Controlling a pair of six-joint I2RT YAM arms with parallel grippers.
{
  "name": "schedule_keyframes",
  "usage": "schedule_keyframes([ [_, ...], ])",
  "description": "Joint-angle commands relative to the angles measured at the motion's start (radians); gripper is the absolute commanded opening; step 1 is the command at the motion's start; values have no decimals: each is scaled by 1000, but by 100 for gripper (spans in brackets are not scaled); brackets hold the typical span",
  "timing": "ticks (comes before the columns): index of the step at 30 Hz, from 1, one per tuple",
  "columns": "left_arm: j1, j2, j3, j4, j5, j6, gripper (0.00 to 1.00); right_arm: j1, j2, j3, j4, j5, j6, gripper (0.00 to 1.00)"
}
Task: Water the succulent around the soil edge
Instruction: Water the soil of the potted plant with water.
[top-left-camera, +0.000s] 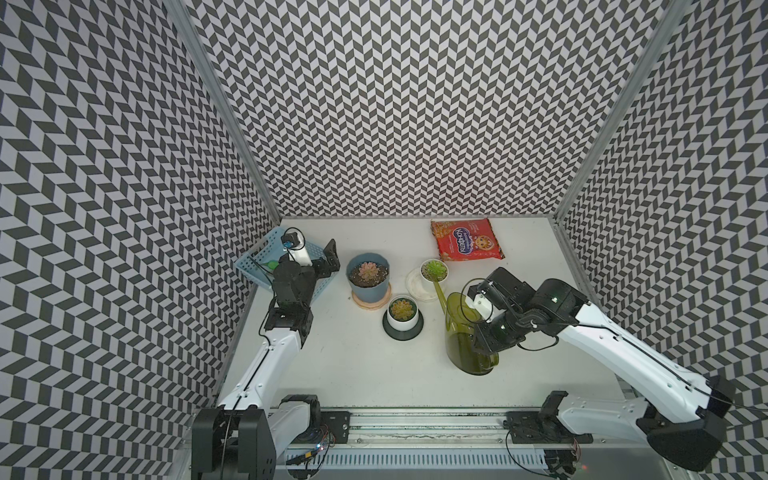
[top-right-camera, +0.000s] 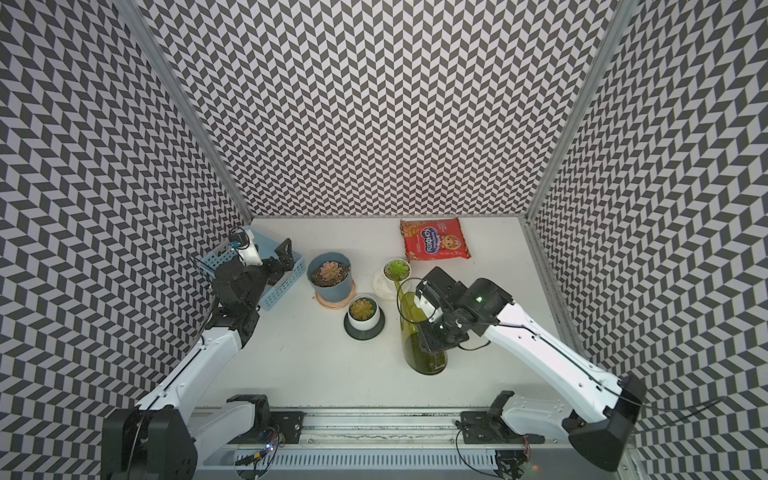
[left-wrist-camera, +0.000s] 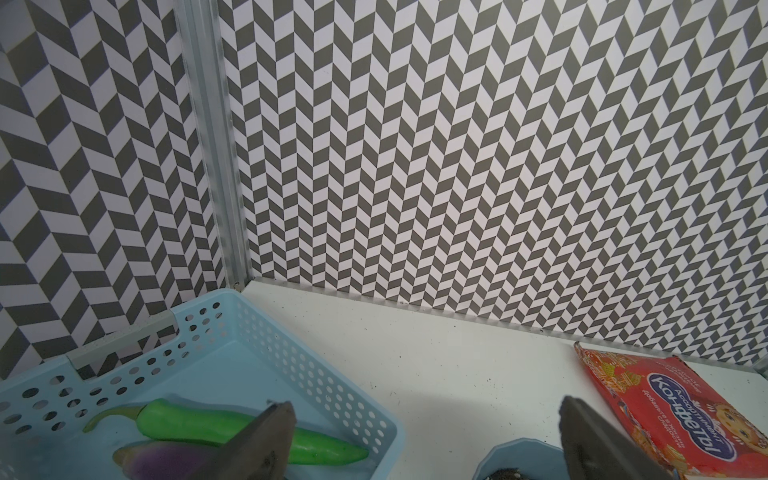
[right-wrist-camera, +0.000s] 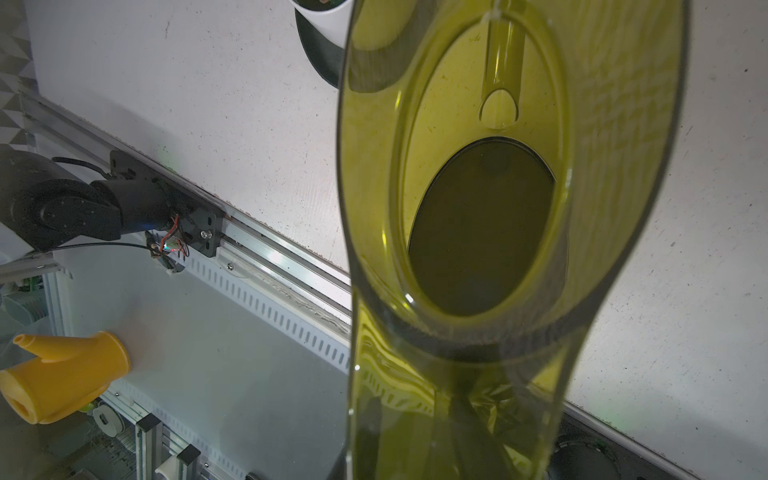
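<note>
**Olive-green can gripped, spout at the small pot's rim**

Olive-green, see-through plastic forms the watering can (top-left-camera: 467, 349), which sits right of centre on the white surface (top-left-camera: 332, 374) and holds dark liquid. The right jaws are clenched on its handle, and the right arm (top-left-camera: 623, 345) reaches in from the near right corner. Whether the can's base touches the surface cannot be told.

The spout (top-left-camera: 439, 289) runs toward the back wall. Its tip lies at the near rim of the small white pot (top-left-camera: 425, 276) that holds the green succulent (top-left-camera: 434, 269).

- **Left of the can:** a white pot on a black saucer (top-left-camera: 402, 328) stands just beside it. A blue pot (top-left-camera: 368, 289) stands farther left.
- **Back edge:** a red snack packet (top-left-camera: 467, 240) lies close behind the green succulent.
- **Back left corner:** a blue basket (top-left-camera: 255, 266) holds a green pepper (left-wrist-camera: 249, 432). The left jaws are released and spread wide above the basket's rim, beside the blue pot.

Open room:

- The front left of the surface, from the pots to the near rail (top-left-camera: 415, 415), is bare.
- A wide stretch, crossed by the right arm, separates the can from the right wall edge.
</note>
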Motion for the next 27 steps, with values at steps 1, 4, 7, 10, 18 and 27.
schedule_keyframes([
  [1, -6, -18, 20, 9, -4, 2, 100, 2, -36, -2, 36, -35, -15, 0],
  [4, -6, -18, 20, 7, -3, 0, 100, 11, -36, -3, 36, -51, -24, 0],
  [7, -7, -19, 21, 9, -4, 0, 100, 14, -36, -7, 36, -48, -26, 0],
  [10, -6, -20, 22, 8, -7, 0, 100, 14, -41, -14, 36, -40, -22, 0],
  [18, -7, -22, 23, 6, -9, 0, 100, 14, -62, -43, 35, -21, 0, 0],
  [27, -8, -23, 23, 7, -6, -1, 100, 12, -71, -30, 36, 5, 20, 0],
])
